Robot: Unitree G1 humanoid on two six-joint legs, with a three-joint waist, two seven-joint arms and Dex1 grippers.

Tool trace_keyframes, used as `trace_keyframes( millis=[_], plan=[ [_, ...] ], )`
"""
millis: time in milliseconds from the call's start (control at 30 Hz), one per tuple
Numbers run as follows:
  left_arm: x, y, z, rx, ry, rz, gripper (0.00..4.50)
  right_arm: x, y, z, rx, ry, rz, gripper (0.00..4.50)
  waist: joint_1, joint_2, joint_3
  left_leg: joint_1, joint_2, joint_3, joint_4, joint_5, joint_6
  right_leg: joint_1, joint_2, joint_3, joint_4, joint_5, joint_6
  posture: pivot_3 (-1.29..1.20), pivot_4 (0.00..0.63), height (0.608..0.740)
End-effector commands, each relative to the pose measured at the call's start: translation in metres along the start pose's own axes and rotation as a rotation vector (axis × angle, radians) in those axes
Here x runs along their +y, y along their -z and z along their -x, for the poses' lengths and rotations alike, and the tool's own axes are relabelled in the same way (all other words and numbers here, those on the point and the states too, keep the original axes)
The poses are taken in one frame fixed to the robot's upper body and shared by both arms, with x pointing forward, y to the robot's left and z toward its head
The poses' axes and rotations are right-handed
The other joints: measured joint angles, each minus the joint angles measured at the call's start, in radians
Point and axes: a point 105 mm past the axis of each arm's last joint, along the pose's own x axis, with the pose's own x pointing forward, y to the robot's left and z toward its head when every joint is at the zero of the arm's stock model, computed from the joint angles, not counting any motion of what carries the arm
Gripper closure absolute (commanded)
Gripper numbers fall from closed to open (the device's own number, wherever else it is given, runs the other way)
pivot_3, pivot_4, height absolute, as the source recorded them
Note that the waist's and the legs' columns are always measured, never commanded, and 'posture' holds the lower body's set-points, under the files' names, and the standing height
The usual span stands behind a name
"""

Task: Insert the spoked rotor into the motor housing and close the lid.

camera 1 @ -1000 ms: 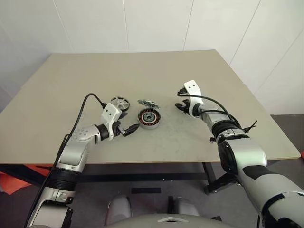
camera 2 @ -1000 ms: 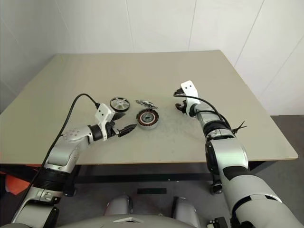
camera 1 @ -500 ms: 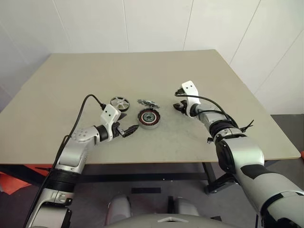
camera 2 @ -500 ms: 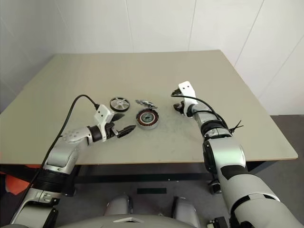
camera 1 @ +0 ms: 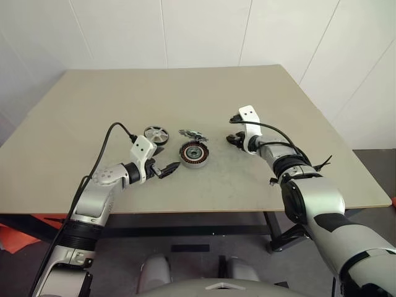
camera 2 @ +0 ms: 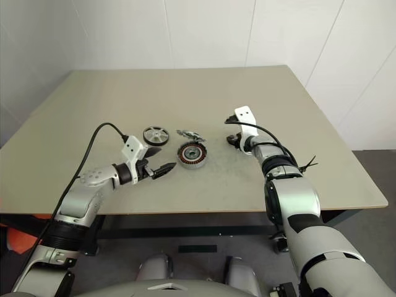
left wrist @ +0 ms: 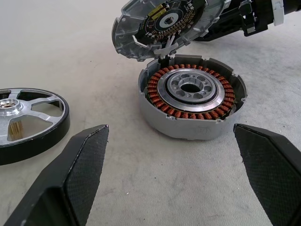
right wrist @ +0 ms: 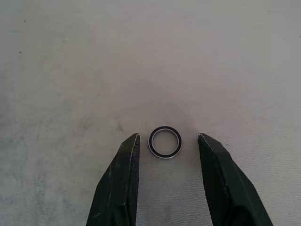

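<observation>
The motor housing [camera 1: 194,153], a short grey ring with copper windings [left wrist: 192,92], sits mid-table. Its round lid [left wrist: 164,21] stands tilted open at the housing's far edge [camera 1: 193,133]. The spoked rotor [camera 1: 156,133] lies flat on the table left of the housing [left wrist: 23,115]. My left gripper [camera 1: 170,167] is open wide and empty, just short of the housing on its near-left side, low over the table. My right gripper [camera 1: 232,139] is off to the housing's right, open, with a small metal ring [right wrist: 165,141] lying on the table between its fingers [right wrist: 123,183], clear of both.
The beige table [camera 1: 124,93] stretches wide around the parts, with white walls behind it. A black cable [camera 1: 114,133] loops from my left wrist. The table's right edge [camera 1: 346,154] is well beyond my right arm.
My right wrist has turned slightly and its hand has edged a little toward the housing. The left arm and the parts have not moved.
</observation>
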Motion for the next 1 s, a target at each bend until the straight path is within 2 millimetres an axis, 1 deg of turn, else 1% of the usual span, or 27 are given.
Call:
trace_keyframes(
  millis=[33,67,100,300,400,500,600,667,767,800,900,933,1000],
  plan=[
    [0.002,-0.015,0.003,-0.042,-0.011,-0.038,0.00,0.000,-0.001,0.000,0.006,-0.003,-0.016,3.44,-0.001,0.000,0.000,0.000,0.000,0.000,0.000,0.000,0.000,0.000,0.000,0.000,0.000,0.000,0.000,0.00,0.000,0.740],
    [0.003,-0.015,0.003,-0.042,-0.012,-0.038,0.00,0.000,-0.001,0.000,0.005,-0.003,-0.016,3.79,-0.001,0.000,0.000,0.000,0.000,0.000,0.000,0.000,0.000,0.000,0.000,0.000,0.000,0.000,0.000,0.00,0.000,0.740],
    [0.003,-0.015,0.003,-0.041,-0.012,-0.039,0.00,0.000,-0.001,0.000,0.005,-0.002,-0.016,3.84,-0.001,0.000,0.000,0.000,0.000,0.000,0.000,0.000,0.000,0.000,0.000,0.000,0.000,0.000,0.000,0.00,0.000,0.740],
    [0.003,-0.016,0.002,-0.041,-0.012,-0.041,0.00,-0.001,-0.002,0.001,-0.001,-0.001,-0.012,3.84,-0.002,0.000,0.000,0.000,0.000,0.000,0.000,0.000,0.000,0.000,0.000,0.000,0.000,0.000,0.000,0.00,0.000,0.740],
    [0.003,-0.016,0.002,-0.042,-0.011,-0.041,0.00,-0.005,-0.005,0.002,-0.014,0.013,0.008,3.84,-0.002,0.000,0.000,0.000,0.000,0.000,0.000,0.000,0.000,0.000,0.000,0.000,0.000,0.000,0.000,0.00,0.000,0.740],
    [0.003,-0.016,0.002,-0.048,-0.013,-0.035,0.00,-0.009,-0.020,0.005,-0.069,0.016,0.027,3.84,-0.002,0.000,0.000,0.000,0.000,0.000,0.000,0.000,0.000,0.000,0.000,0.000,0.000,0.000,0.000,0.00,0.000,0.740],
    [0.004,-0.016,0.002,-0.050,-0.016,-0.029,0.00,-0.012,-0.040,0.012,-0.142,-0.012,0.027,3.84,-0.001,0.000,0.000,-0.001,0.000,0.000,0.000,0.000,0.000,-0.001,0.000,0.000,0.000,0.000,0.000,0.00,0.000,0.740],
    [0.004,-0.015,0.002,-0.054,-0.015,-0.018,0.00,-0.010,-0.054,0.018,-0.186,-0.049,0.050,3.84,0.000,0.000,0.000,-0.002,0.000,0.000,0.000,0.000,0.000,-0.002,0.000,0.000,0.000,0.000,0.000,0.00,0.000,0.740],
    [0.006,-0.014,0.002,-0.051,-0.014,-0.013,0.00,0.003,-0.062,0.030,-0.206,-0.113,0.143,3.84,0.003,0.000,0.000,-0.003,0.000,0.000,0.000,0.000,0.000,-0.002,0.000,0.000,0.000,0.000,0.000,0.00,0.000,0.740],
    [0.006,-0.013,0.001,-0.048,-0.012,-0.012,0.00,0.010,-0.058,0.036,-0.188,-0.132,0.230,3.84,0.006,0.000,0.000,-0.002,0.001,0.000,-0.001,0.000,0.000,-0.002,0.001,-0.001,-0.001,0.000,0.000,0.00,0.000,0.740],
    [0.007,-0.013,0.000,-0.043,-0.004,-0.012,0.00,0.031,-0.041,0.056,-0.136,-0.183,0.394,3.84,0.022,0.000,0.000,-0.002,0.001,0.000,-0.002,0.000,0.000,-0.002,0.001,-0.001,-0.003,0.000,0.000,0.00,0.000,0.740],
    [0.006,-0.013,-0.001,-0.042,-0.001,-0.012,0.00,0.036,-0.036,0.061,-0.124,-0.197,0.413,3.84,0.024,0.000,0.000,-0.002,0.001,0.000,-0.002,0.000,0.000,-0.002,0.001,-0.001,-0.003,0.000,0.000,0.00,0.000,0.740],
    [0.007,-0.011,-0.002,-0.035,0.007,-0.013,0.00,0.057,-0.032,0.075,-0.117,-0.262,0.426,3.84,0.025,0.000,0.000,-0.002,0.001,0.000,-0.003,0.000,0.000,-0.002,0.001,0.000,-0.004,0.000,0.000,0.00,0.000,0.740]
  ],
)
